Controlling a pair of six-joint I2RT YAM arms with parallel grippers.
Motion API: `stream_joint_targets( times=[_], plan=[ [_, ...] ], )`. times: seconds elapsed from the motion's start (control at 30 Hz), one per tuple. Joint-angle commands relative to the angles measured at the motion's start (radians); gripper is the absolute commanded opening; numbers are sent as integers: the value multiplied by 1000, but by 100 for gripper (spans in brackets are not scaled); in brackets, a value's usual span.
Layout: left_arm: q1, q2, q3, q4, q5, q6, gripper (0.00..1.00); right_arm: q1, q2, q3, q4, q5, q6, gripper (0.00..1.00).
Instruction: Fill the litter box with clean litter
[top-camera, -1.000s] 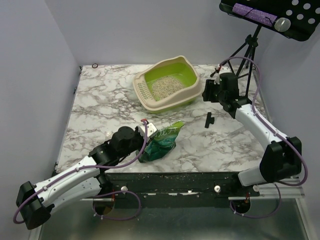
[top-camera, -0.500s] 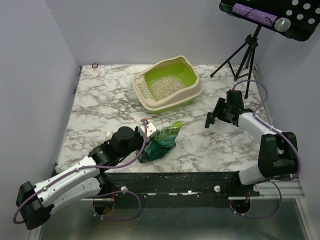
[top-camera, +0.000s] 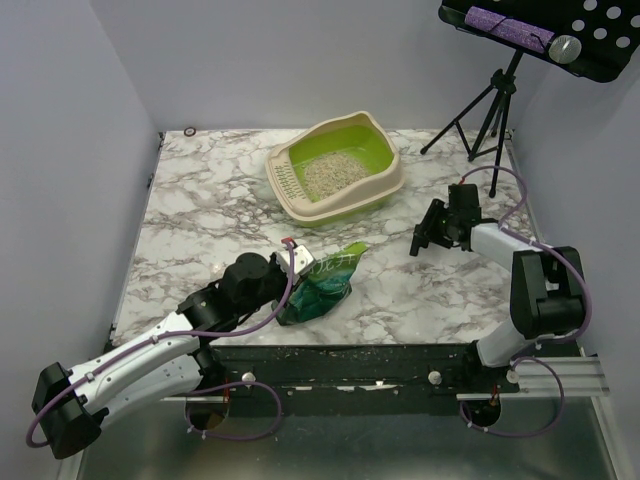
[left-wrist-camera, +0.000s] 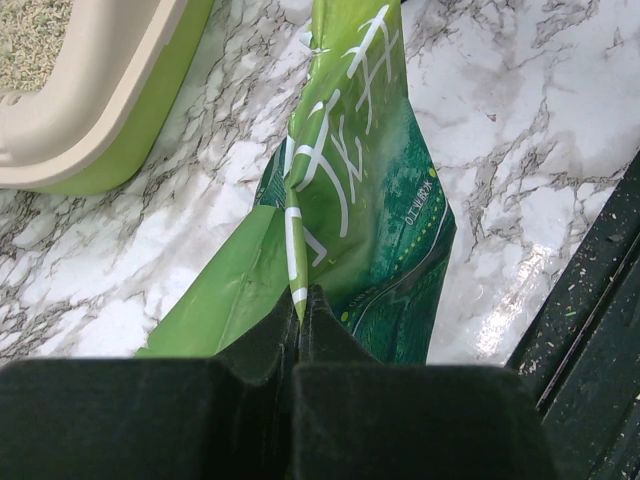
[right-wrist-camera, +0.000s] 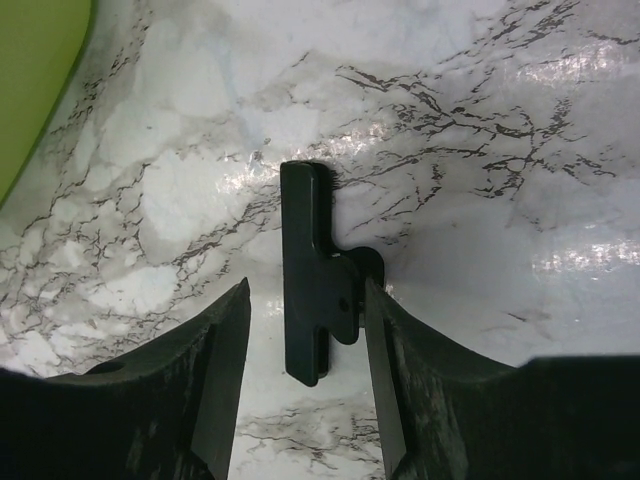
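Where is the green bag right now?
In the top view the green bag lies on the marble table near its front edge, in front of the litter box, its near end pinched by the left gripper.

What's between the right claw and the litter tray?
Only bare marble table, in the top view, separates the right gripper from the litter box; the black piece sits between its fingers.

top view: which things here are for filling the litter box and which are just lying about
For the job: litter box, litter in it, green bag pinched in the left tool.
Lying about: black piece straddled by the right tool, tripod, small ring.
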Motion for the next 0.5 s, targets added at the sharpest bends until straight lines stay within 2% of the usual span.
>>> stream_joint_targets(
  times=[0.0, 0.23, 0.47],
  plan=[
    [0, 1, 10, 36, -41, 0, 0, -9, 32, -12, 44, -35, 18, 55],
    [0, 0, 10, 36, -43, 0, 0, -9, 35, -12, 47, -38, 19, 47],
    [0, -3, 8, 36, -44, 0, 0, -9, 38, -7, 47, -38, 16, 20]
  ],
)
